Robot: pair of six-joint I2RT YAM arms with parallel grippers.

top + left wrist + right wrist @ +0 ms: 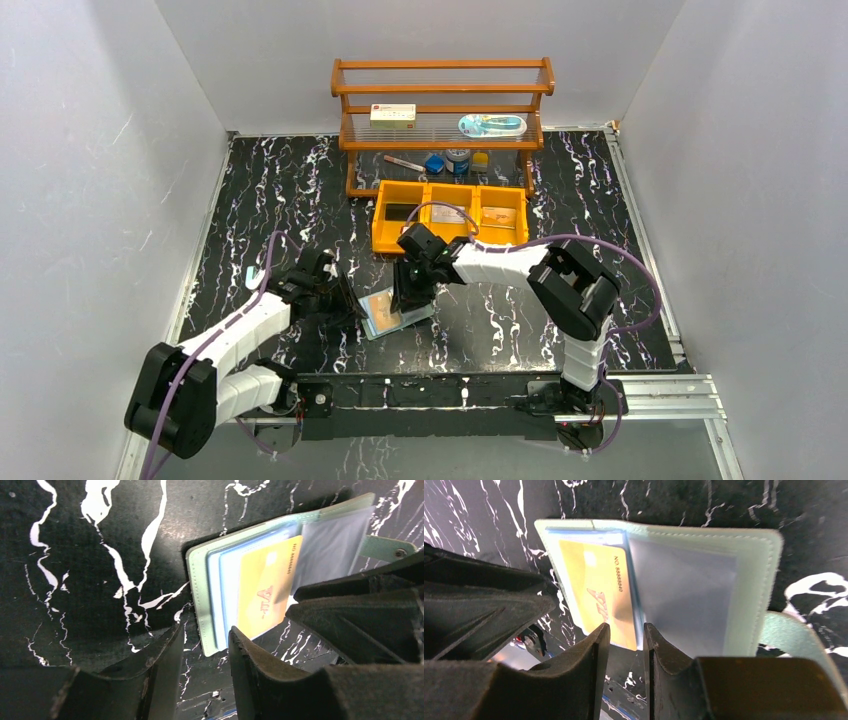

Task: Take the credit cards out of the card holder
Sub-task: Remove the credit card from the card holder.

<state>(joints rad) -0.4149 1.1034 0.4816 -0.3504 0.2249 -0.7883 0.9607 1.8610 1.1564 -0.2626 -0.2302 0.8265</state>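
The card holder (385, 312) lies open and flat on the black marbled table, near the front edge between my two arms. Its sage-green rim (199, 587) and snap tab (387, 547) show in the left wrist view. A yellow-gold credit card (596, 590) sits partly out of the pale blue left pocket (227, 585); the right pocket (684, 592) is a greyish clear sleeve. My left gripper (206, 630) stands open at the holder's corner, nothing between its fingers. My right gripper (626, 626) hangs open just over the card's near edge, not clamping it.
An orange three-compartment bin (450, 238) stands behind the holder, with a dark card (400, 212) and other flat pieces in it. Behind that is a wooden rack (443, 110) with a white box (392, 116) and small items. White walls close in both sides.
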